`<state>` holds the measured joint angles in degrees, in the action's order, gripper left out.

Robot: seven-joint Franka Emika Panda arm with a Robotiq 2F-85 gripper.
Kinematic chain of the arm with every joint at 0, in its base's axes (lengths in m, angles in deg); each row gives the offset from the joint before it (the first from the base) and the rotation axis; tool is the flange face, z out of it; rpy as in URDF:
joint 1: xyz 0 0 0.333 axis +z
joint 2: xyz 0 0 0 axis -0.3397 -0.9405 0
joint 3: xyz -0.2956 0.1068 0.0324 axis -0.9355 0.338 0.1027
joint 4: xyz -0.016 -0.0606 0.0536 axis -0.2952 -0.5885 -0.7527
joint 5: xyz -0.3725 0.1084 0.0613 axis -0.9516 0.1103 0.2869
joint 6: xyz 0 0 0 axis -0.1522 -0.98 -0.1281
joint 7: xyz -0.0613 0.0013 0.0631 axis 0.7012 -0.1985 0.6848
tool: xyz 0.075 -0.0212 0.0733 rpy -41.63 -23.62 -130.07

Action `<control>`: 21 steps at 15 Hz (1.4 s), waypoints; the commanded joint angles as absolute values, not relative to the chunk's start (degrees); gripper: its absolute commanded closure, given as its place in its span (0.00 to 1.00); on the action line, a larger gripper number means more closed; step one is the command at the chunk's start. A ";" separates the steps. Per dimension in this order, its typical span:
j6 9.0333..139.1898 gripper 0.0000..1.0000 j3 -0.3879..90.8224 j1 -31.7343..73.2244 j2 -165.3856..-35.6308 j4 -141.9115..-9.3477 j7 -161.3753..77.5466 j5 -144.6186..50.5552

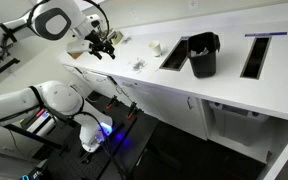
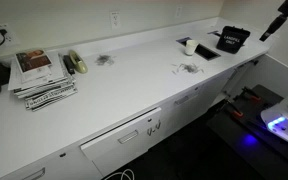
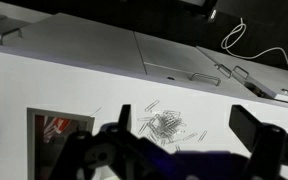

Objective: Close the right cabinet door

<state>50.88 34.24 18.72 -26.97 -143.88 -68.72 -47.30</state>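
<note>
My gripper (image 1: pixel 106 47) hangs open and empty high above the white counter (image 1: pixel 234 90) near its front edge, close to the cabinets. It also shows in an exterior view (image 2: pixel 267 32). In the wrist view its two dark fingers (image 3: pixel 184 132) frame a pile of paper clips (image 3: pixel 169 124) on the counter. White cabinet fronts with small handles (image 3: pixel 179 62) run below the counter edge. In an exterior view a cabinet under the counter stands open with its inside showing (image 1: pixel 242 125). A white door panel (image 1: pixel 196 112) sits beside that opening. The right cabinet door is still open.
A black bin (image 1: pixel 204 55) stands on the counter between two dark slots (image 1: pixel 256 55). A stack of magazines (image 2: pixel 42 78) and a second paper clip pile (image 2: pixel 104 60) lie on the counter. Drawer fronts (image 2: pixel 124 135) sit below it. A blue-lit device (image 1: pixel 102 128) is on a black table.
</note>
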 commanded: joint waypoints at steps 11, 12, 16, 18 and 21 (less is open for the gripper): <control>57.37 0.00 26.79 2.47 -32.46 -141.88 -60.79 -52.76; 59.64 0.00 25.25 0.65 -34.45 -141.52 -60.70 -53.80; 73.60 0.00 19.88 -5.09 -45.17 -139.83 -59.93 -56.89; 81.68 0.00 17.95 -7.25 -51.80 -138.41 -59.54 -57.08; 92.09 0.00 16.75 -9.94 -61.78 -135.61 -57.60 -56.52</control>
<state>84.94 16.13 -7.56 -50.69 -140.03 -61.11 -56.55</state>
